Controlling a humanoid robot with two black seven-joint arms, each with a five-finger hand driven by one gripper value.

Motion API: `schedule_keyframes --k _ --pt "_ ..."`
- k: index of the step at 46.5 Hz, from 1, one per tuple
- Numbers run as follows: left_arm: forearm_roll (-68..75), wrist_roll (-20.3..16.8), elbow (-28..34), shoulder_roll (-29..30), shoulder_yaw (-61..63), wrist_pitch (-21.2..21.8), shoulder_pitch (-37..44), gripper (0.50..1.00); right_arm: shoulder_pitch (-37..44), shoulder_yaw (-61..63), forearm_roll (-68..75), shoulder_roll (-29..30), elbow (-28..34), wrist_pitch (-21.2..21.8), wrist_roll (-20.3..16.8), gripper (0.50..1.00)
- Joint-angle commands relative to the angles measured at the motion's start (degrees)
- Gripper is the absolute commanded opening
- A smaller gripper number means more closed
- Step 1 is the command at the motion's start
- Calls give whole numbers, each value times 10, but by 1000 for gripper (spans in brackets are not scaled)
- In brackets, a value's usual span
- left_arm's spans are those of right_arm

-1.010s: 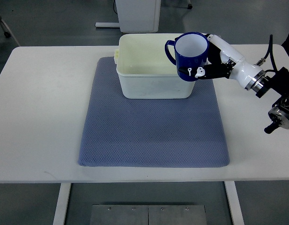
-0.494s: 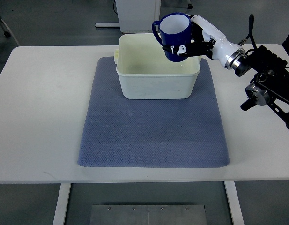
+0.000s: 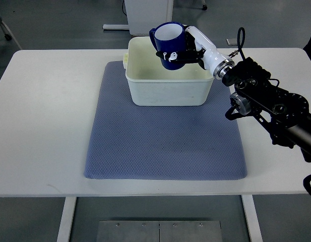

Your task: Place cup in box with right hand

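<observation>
From the top view, the right hand (image 3: 184, 50) is gripping the blue cup (image 3: 169, 44), fingers wrapped round its side, and holding it upright above the back part of the white box (image 3: 168, 92), clear of the box floor as far as I can tell. The handle is pointing to the picture's left and the white inside of the cup is showing. To do this step well, I would say the hand needs lowering straight down while keeping the cup level, staying away from the box's far wall, and letting go only once the base is resting on the bottom. The left hand is not showing anywhere.

The box is sitting on the far end of a blue-grey mat (image 3: 165, 146), which is lying flat on a white table (image 3: 44, 126). Beyond the table a grey floor is showing, with the base of some white furniture (image 3: 147, 15) standing behind.
</observation>
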Motion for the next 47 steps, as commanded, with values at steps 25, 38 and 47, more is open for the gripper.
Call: schedule_keyframes --k 25,38,47 --pt "0 0 0 0 0 0 0 1000 -23 -11 7 16 -23 -7 14 811" --pt "0 0 0 0 0 0 0 1000 -20 -11 10 15 -22 -7 13 966" --pt "0 0 0 0 0 0 0 1000 -19 -11 11 14 -20 -7 12 993"
